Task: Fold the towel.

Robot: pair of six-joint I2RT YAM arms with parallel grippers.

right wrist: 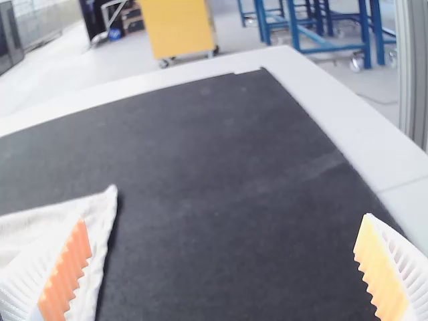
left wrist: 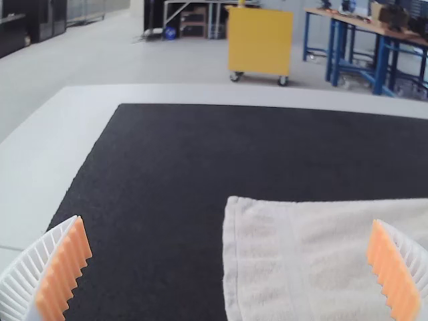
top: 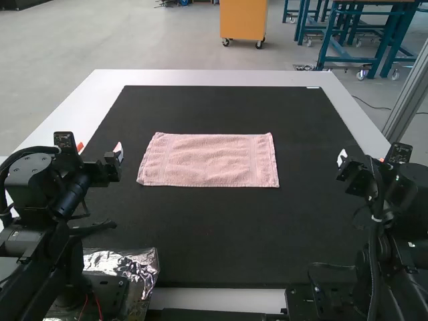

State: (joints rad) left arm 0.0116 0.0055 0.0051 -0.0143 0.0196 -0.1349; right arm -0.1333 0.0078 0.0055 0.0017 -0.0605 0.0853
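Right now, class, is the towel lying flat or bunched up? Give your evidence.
Flat: the towel forms a rough rectangle on the black mat, with all four corners laid out and no heaped cloth.

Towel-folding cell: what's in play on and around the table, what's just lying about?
In the job:
- pink towel, lying flat
- left gripper, jaws open
- right gripper, jaws open
- black mat, under the towel

Just there:
- silvery foil, by the left arm's base
- white table, under the mat
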